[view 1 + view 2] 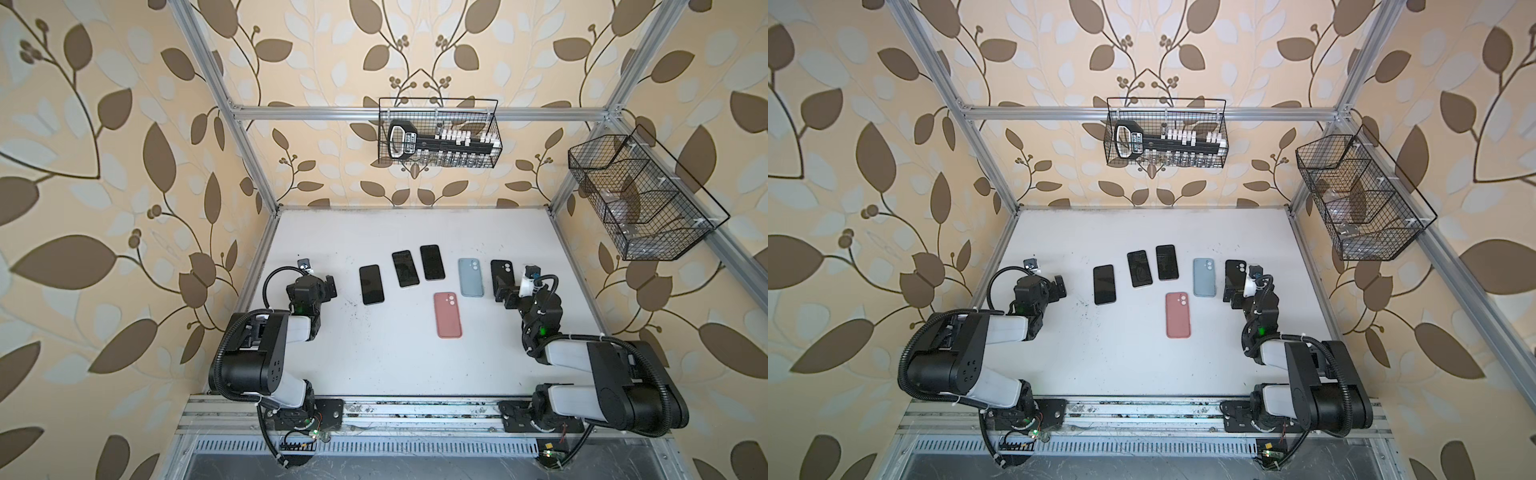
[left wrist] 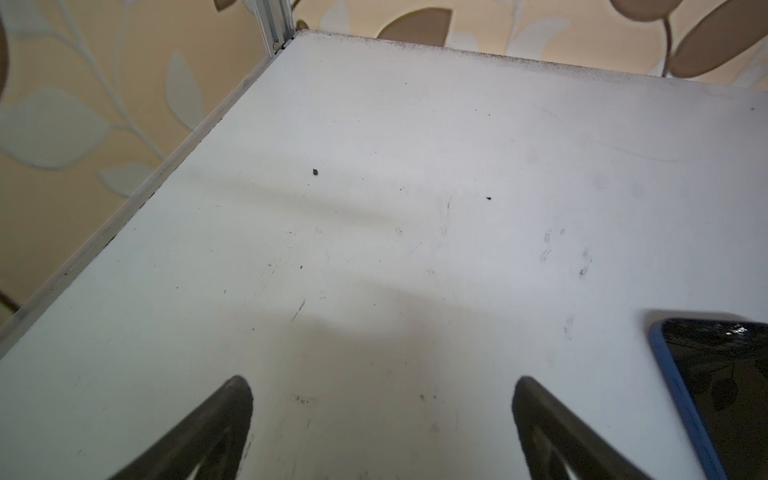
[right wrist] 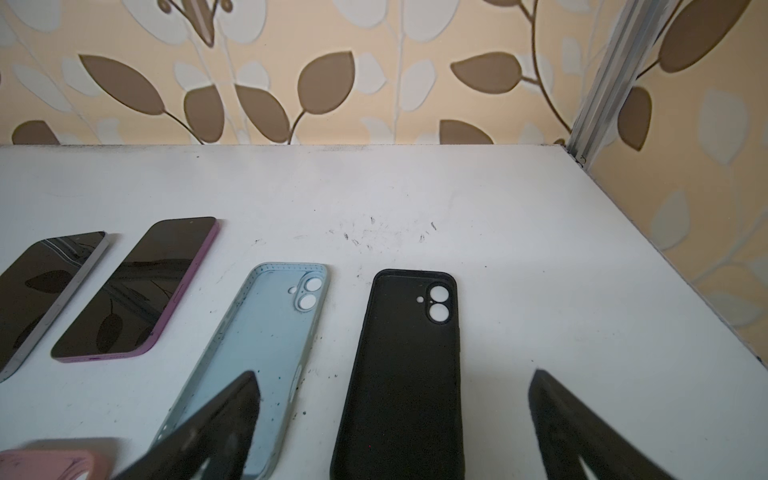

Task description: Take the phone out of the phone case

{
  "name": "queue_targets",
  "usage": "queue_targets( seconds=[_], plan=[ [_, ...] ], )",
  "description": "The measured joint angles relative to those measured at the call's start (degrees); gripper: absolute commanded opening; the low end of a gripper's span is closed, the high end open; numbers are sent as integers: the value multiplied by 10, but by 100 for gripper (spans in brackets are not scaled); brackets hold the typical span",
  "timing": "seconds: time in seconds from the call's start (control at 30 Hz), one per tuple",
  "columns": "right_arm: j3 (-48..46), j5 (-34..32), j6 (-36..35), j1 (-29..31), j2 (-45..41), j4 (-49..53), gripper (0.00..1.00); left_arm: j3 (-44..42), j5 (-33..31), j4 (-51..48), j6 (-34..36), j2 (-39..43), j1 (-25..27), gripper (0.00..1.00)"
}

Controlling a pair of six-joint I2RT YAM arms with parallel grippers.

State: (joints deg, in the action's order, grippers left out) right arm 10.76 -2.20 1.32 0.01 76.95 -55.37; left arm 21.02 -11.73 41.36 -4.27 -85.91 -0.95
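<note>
Both arms are drawn in toward the near corners of the bench [image 1: 374, 365], and nothing is in play; the left end effector [image 1: 331, 287] is spread to its widest over bare white surface near the left edge, holding nothing; the right end effector [image 1: 503, 293] is just as wide and empty, hovering over the near end of the black case [image 3: 407, 374] by the right edge.

No extraction is under way, I'd say. The black case and the light blue case [image 3: 257, 353] beside it lie open side up, plainly hollow; the pink case [image 1: 448, 315], nearer the front edge, I can't read as full or empty. Three phones lie screen up across the middle: a grey-edged phone [image 3: 41, 291] and a purple-edged phone [image 3: 137, 286], both looking bare; and towards the left edge, a blue-edged phone [image 1: 371, 284]; whether that blue rim is a case or the phone's own body, I cannot tell.

If it is a case, that's the job; the next move calls for pinning one end flat and peeling a corner of the rim away.

The cases look soft, matte and rubbery, with rounded corners and raised lips; the light blue one is speckled with grit. The phones are thin rigid slabs, their glossy glass mirroring the leaf wallpaper; probably slick, so go for edges, not faces.
</note>
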Motion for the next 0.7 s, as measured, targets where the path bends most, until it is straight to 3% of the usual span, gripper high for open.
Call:
queue_targets(
  seconds=[0.7],
  plan=[
    [0,-2,0,0,0,-1,100,0,9,-8,1,0,0,99]
  ],
)
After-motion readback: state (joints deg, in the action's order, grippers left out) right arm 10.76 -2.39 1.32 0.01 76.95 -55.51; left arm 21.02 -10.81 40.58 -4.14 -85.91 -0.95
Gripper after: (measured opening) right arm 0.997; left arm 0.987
